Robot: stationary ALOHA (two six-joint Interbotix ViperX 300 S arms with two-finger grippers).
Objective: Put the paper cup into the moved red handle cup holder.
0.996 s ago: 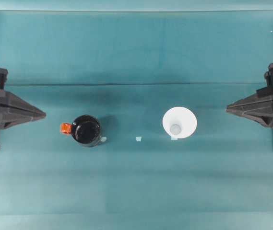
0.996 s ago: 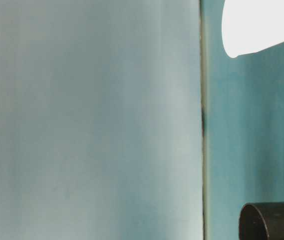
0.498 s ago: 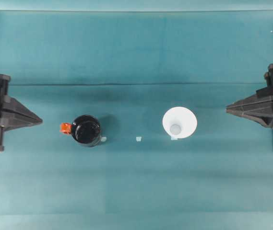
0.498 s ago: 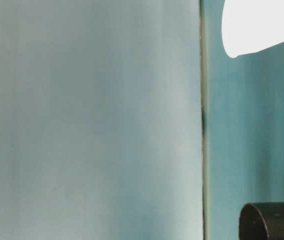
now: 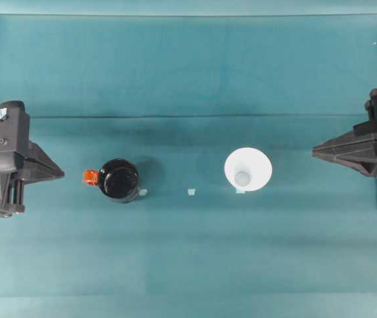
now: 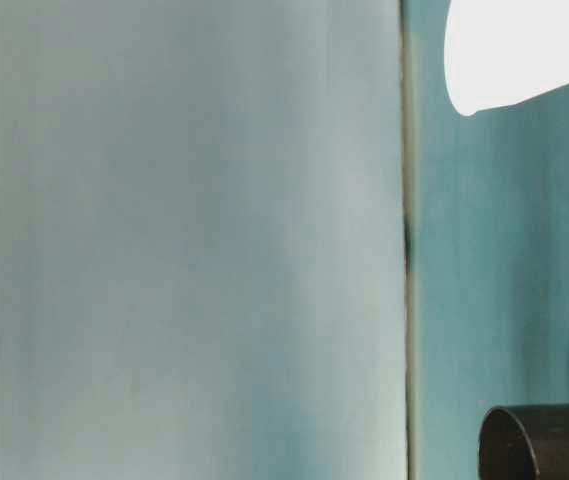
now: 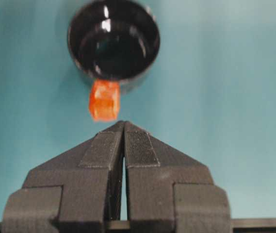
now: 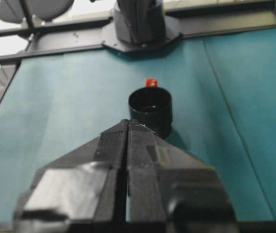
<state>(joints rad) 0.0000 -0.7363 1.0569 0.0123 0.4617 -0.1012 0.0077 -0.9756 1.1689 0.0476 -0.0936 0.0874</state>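
Both clenched and empty, the left end effector faces the red handle cup holder while the right end effector waits beside the upright paper cup, apparently so each arm serves its nearer object

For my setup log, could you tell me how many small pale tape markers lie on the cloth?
3: one beside the black holder, one mid-table, one by the paper cup.
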